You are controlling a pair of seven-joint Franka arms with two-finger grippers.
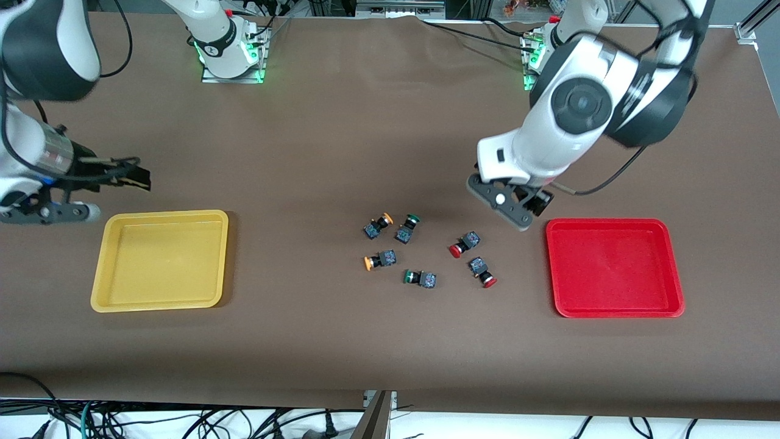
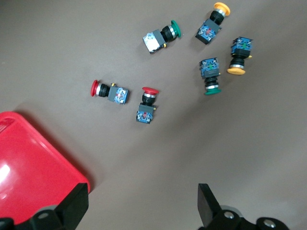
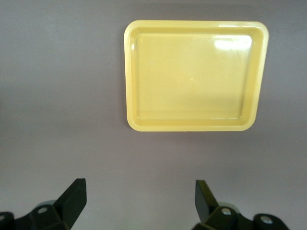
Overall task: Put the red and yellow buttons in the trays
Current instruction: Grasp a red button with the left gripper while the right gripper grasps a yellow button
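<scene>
Two red buttons (image 1: 464, 244) (image 1: 482, 272) and two yellow buttons (image 1: 379, 224) (image 1: 379, 261) lie loose mid-table between the trays. The yellow tray (image 1: 161, 262) sits toward the right arm's end of the table, and the red tray (image 1: 612, 268) toward the left arm's end. Both trays hold nothing. My left gripper (image 1: 512, 207) hangs open over bare table by a corner of the red tray (image 2: 33, 163). Its wrist view shows the red buttons (image 2: 110, 91) (image 2: 146, 105) and the yellow ones (image 2: 212, 24) (image 2: 239, 55). My right gripper (image 1: 58, 211) is open in the air beside the yellow tray (image 3: 129, 72).
Two green-capped switches (image 1: 407, 228) (image 1: 420, 278) lie among the buttons, one between the yellow pair and the red pair, one nearer the front camera. The brown cloth (image 1: 341, 134) covers the whole table.
</scene>
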